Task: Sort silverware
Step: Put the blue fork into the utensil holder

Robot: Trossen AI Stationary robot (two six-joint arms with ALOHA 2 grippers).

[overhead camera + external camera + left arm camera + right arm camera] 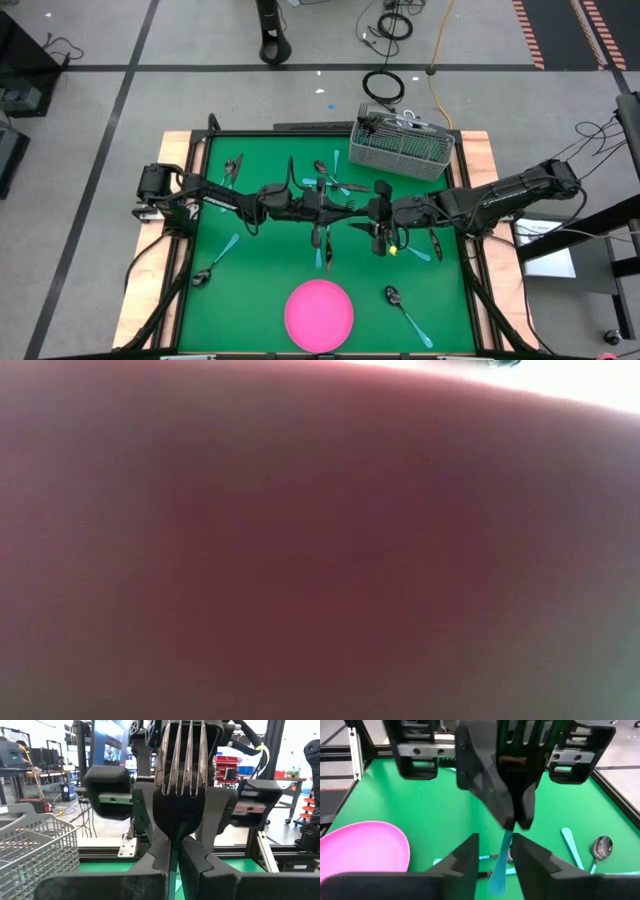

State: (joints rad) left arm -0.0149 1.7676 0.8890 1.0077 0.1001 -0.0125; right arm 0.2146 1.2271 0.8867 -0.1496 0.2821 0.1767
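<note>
Between the left claw (175,855) fingers a fork (184,762) is pinched by its light-blue handle, tines pointing away from the wrist. Facing it, the right claw (495,852) stands spread, its fingers either side of the handle's free end without clearly touching it. Both claws meet above the middle of the green bench (260,260). Below and around them, more spoons (392,296) and forks lie scattered. Farther beyond the right claw sits a wire basket (400,148); a pink plate (319,314) lies near the front edge.

Dark-headed, blue-handled silverware (405,312) scattered flat across green counter (260,265); one fork (184,762) upright, clamped mid-air.
</note>
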